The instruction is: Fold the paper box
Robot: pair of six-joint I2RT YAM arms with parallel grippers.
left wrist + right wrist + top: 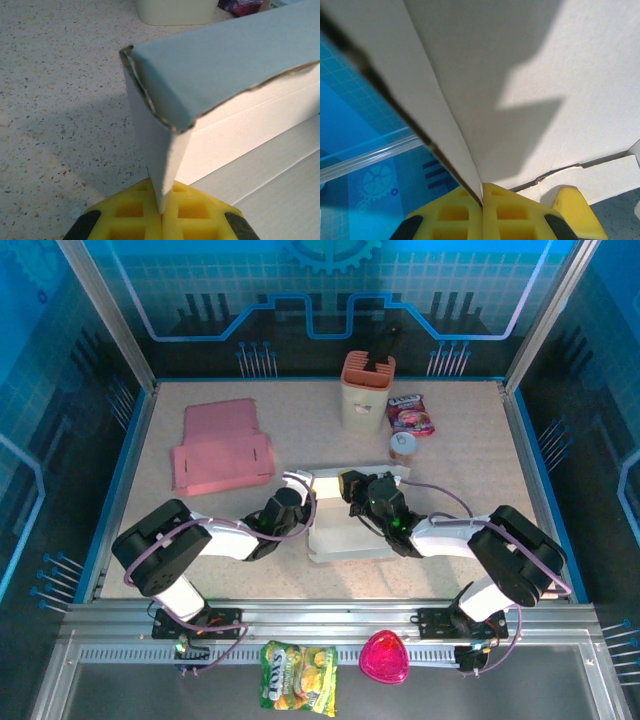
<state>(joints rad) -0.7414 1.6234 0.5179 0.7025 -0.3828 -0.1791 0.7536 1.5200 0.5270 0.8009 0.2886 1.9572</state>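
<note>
We see the paper box (345,540) lying near the middle of the bench (470,470), white and partly raised, with a flat panel spread toward the arms and its far side lifted. Both arms reach in to that far side.

The left end effector (298,483) sits at the box's far left corner. From the left wrist, its yellow pads (130,215) are pressed together on a thin upright flap of the paper box (225,65). The flap's lower edge is pinched between the pads, so the left end effector (161,212) is closed on the cardboard. The folded corner stands above the pads, and the speckled bench (60,100) shows to the left.

The right end effector (352,488) meets the box just beside the left one, along the same far edge. From the right wrist, its yellow pads (450,212) are likewise clamped on a sheet of the paper box (545,75) that rises edge-on from between them. The right end effector (482,200) is closed with the cardboard in its grip.

A pink cardboard sheet (220,445) lies flat at the far left, well apart from the box. A beige holder (366,392) stands at the back, with a snack packet (411,413) and a small can (403,447) beside it. On the near rail lie a yellow-green bag (298,677) and a pink heart-shaped object (384,657).
</note>
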